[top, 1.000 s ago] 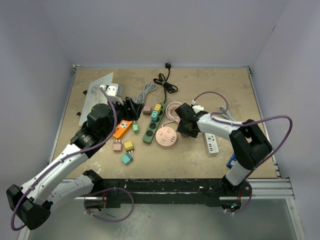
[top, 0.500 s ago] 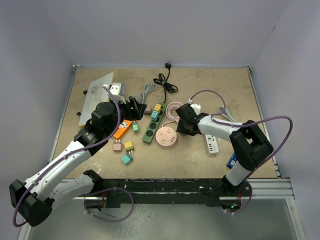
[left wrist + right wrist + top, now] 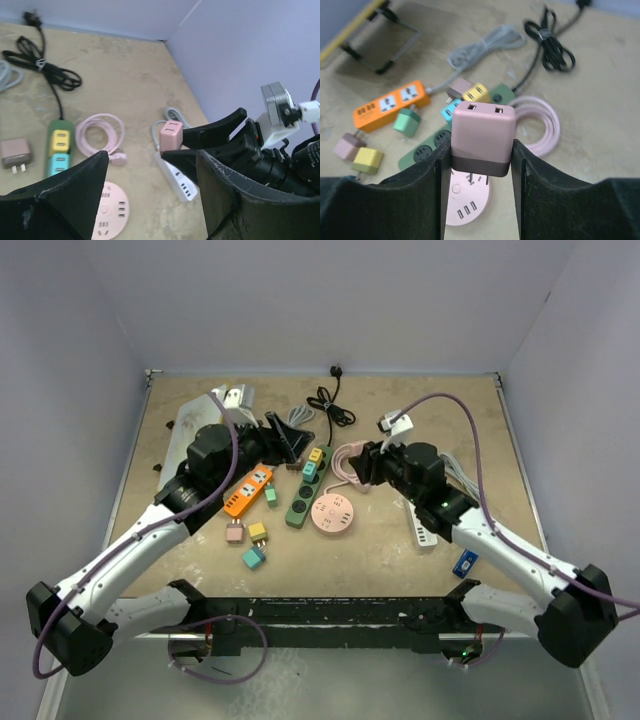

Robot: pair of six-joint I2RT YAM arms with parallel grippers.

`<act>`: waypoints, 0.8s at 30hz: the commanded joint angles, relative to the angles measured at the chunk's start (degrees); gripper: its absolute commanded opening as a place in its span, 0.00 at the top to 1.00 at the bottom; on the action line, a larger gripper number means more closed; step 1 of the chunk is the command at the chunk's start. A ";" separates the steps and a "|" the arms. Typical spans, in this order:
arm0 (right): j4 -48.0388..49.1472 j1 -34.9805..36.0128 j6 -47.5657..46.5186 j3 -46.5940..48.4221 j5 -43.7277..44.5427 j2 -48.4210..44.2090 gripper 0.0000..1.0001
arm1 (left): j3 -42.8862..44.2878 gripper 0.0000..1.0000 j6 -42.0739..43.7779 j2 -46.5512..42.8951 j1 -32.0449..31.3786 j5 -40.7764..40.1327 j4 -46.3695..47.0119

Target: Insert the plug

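Right wrist view: what sits in the right gripper (image 3: 481, 155)?
— A plug (image 3: 483, 131), a pink cube with a darker band at its lower end. The two black fingers (image 3: 427, 200) press on its sides, so it is clamped. Two small ports on its end face point toward the camera; the prongs are hidden.

Where is it over the table (image 3: 385, 560)?
— Raised off it, near the middle and a little toward the right edge. From above, that gripper is over the coiled pink cable (image 3: 345, 455), just beyond the round strip (image 3: 333, 512) and right of the green strip (image 3: 307, 488). The left wrist view shows the plug in the air, clear of the table.

And the left gripper (image 3: 292, 432)?
— Spread wide, nothing between its fingers. It hangs toward the far edge, left of the green strip's far end. From above it overlaps a grey cable (image 3: 485, 44). Its camera looks across at the plug in the other arm's grip.

What else lies there?
— An orange strip (image 3: 249, 489) lies left of the green one. Small coloured plugs (image 3: 253, 557) sit closer to the near edge. A white strip (image 3: 423, 530) lies beneath the right arm, toward the right edge. A black cable (image 3: 330, 405) is bundled by the far edge.
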 commanded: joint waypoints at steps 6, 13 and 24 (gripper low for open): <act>16.02 0.30 -22.35 -3.61 -25.49 -7.91 0.57 | 9.98 0.34 -9.44 8.34 -0.16 21.86 1.43; 17.30 0.28 -27.30 -4.45 -35.08 -8.87 0.57 | 13.53 0.35 -2.79 13.33 -0.16 31.56 -8.20; 12.15 0.29 -30.87 -2.20 -37.39 -7.29 0.59 | 13.56 0.53 -1.27 17.01 -0.16 35.89 -11.37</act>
